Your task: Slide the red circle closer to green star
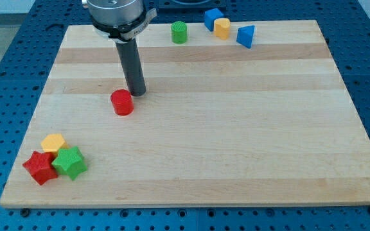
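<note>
Pale wood in lengthwise strips makes up the tabletop, which rests on a blue perforated base. The tool is a plain dark rod with no jaws to part or close, so it clamps nothing; it descends from a silver mount at the view's top left. The rod's lower end, the tip, meets the wood just above and to the view's right of the red circle. Tip and red circle stand just beside each other; whether they touch cannot be told from this angle. The red circle sits left of the tabletop's centre, well apart from every other block. The green star lies near the lower-left corner, below and to the view's left of the red circle, with bare wood between them. The green star touches a red star on its left, and a yellow block, seemingly hexagonal, sits just above the pair. Along the top edge stand a green cylinder, a blue cube, a yellow rounded block touching that cube, and a blue triangular block just to its right.
</note>
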Motion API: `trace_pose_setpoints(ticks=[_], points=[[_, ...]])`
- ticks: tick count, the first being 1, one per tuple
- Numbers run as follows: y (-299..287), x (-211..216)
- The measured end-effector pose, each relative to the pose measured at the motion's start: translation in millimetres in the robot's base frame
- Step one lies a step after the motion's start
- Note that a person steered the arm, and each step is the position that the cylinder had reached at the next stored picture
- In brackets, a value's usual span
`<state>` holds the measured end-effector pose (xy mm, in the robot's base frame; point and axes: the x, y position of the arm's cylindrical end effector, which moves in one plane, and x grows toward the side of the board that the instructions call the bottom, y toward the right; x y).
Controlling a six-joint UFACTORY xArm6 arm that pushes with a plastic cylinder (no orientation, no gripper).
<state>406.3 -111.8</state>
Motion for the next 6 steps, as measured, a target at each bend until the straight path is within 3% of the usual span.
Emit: trace_pose_setpoints(ticks=[2,3,4,5,6], points=[[-20,77],[-19,75],[-5,30],[-13,16],[-44,47]])
